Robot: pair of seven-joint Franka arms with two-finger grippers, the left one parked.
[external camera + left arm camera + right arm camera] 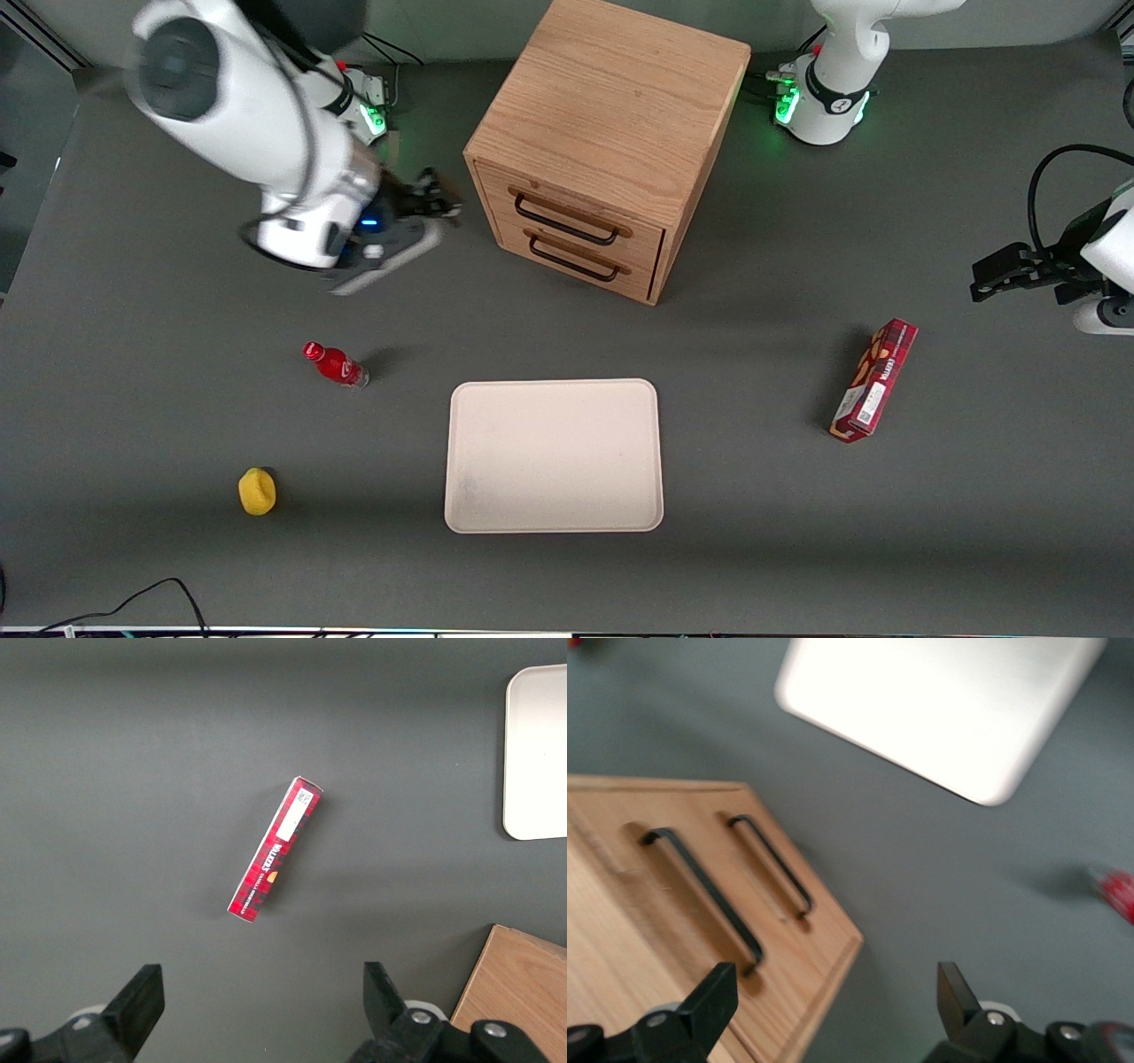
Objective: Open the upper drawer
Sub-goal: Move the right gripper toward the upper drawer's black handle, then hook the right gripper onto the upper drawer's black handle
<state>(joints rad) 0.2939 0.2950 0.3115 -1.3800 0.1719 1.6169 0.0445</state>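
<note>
Lemon (257, 491) and red bottle (335, 364) sit toward the working arm's end, nearer the front camera than the gripper (431, 206). Gripper hangs just beside the cabinet (611, 115), above drawer height, not touching. Fingers (709, 1001) spread wide, nothing between them.

Upper drawer (576, 215) is shut, flush in the cabinet front, above the lower drawer (571, 259). Its handle (567, 221) is a thin black wire bar standing slightly off the wood.

Step in hand, as I judge it: approach to the handle. To do it well: swing round in front of the cabinet face, line the jaws across the upper bar, not the lower one, since they are identical and close. Take the bar mid-span, close fully, then pull straight out along the drawer's axis; the cabinet sits angled on the table, so an off-axis pull could jam the drawer or drag the cabinet.

Tray (554, 456) lies in front of the cabinet, nearer the camera; box (873, 381) toward the parked arm's end.
</note>
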